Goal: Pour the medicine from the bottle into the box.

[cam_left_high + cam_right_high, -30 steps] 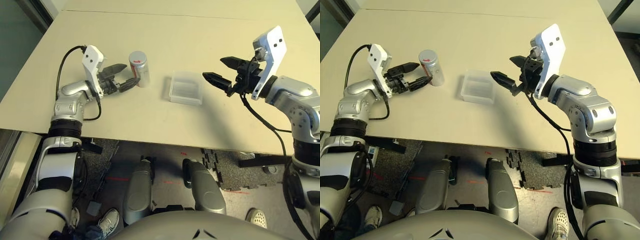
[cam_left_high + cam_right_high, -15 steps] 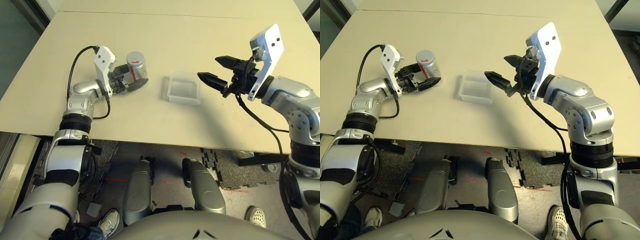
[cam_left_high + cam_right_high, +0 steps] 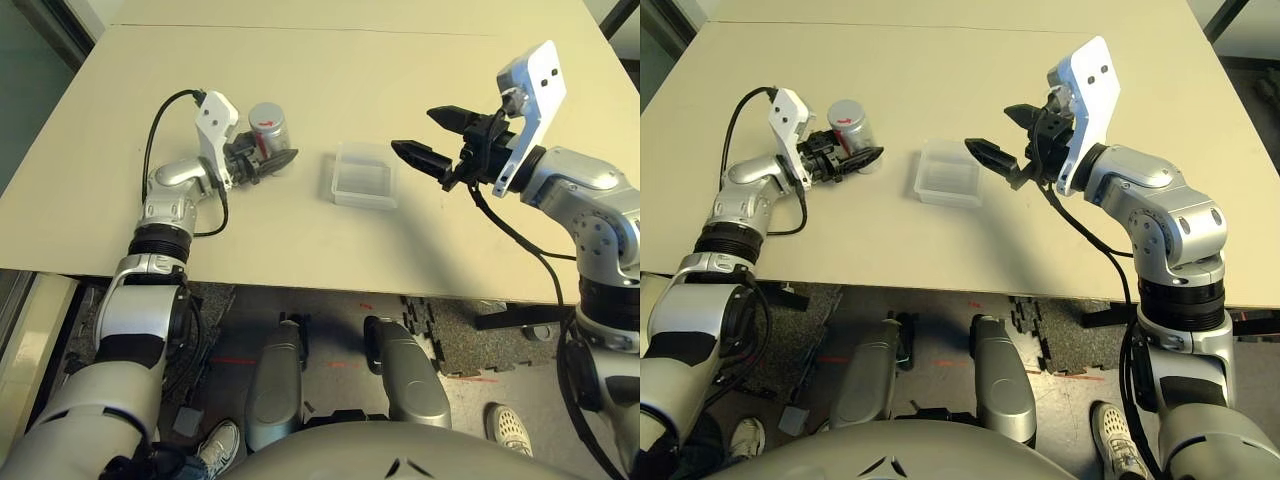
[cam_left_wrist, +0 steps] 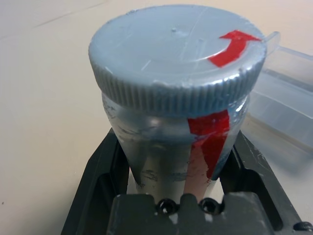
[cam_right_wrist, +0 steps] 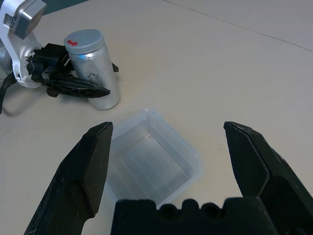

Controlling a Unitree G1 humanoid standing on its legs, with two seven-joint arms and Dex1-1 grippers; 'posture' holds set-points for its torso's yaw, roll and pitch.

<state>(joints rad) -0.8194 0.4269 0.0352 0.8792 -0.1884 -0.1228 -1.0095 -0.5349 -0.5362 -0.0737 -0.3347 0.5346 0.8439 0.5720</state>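
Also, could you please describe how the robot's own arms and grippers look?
Both arms are silver-grey and rounded, with black ribbed rings at the joints. The left gripper and the right gripper each have two black, tapered fingers. Behind each gripper stands a white bracket with small dark holes, and black cables loop along both arms.

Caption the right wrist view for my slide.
Open right gripper above the clear box, with the left gripper closed around the capped bottle.
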